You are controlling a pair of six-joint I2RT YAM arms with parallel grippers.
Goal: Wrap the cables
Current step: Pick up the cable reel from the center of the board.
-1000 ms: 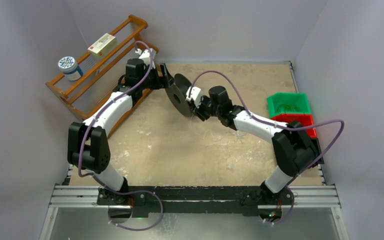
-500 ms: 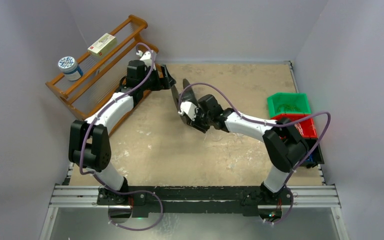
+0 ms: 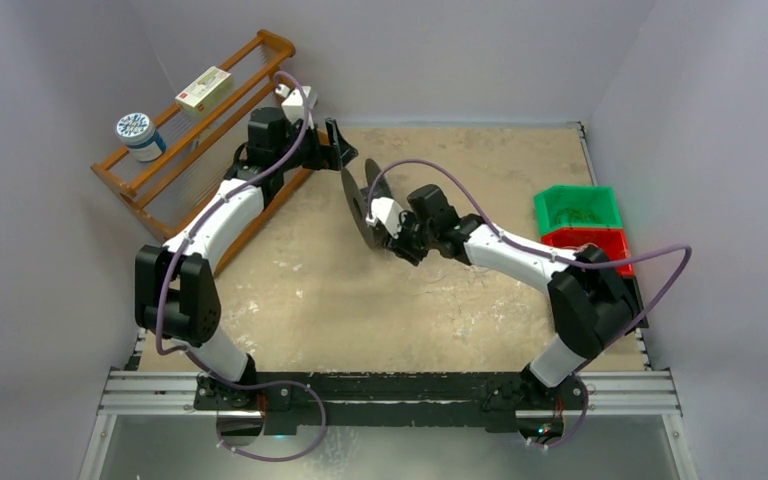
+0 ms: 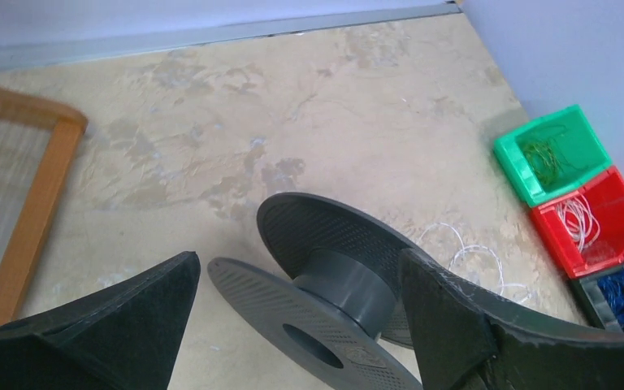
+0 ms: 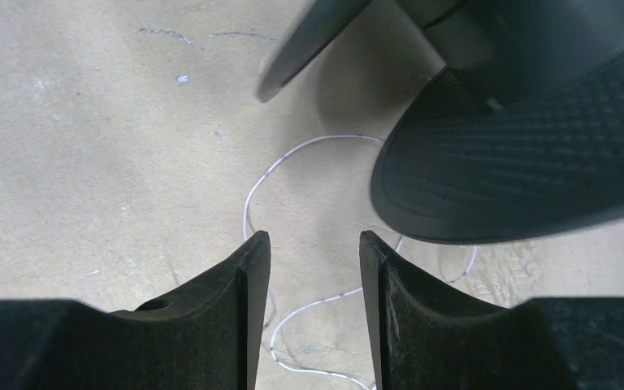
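Two arms meet mid-table. Top view: left gripper (image 3: 343, 152) just behind the black spool (image 3: 358, 203), right gripper (image 3: 385, 232) beside it. Left wrist: jaws spread wide, empty; cables (image 4: 473, 258) lie loose on the table (image 4: 211, 122) right of the spool. Right wrist: jaws slightly parted, pinching nothing; cables loop on the table beneath.

Top view looks down — wrist views, close, share the spool (image 4: 345, 284).

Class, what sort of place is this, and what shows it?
Probably a robotics lab test cell: two white-and-black robot arms on a silver metal rail, plain lilac walls enclosing a beige tabletop, green and red plastic bins of wire.
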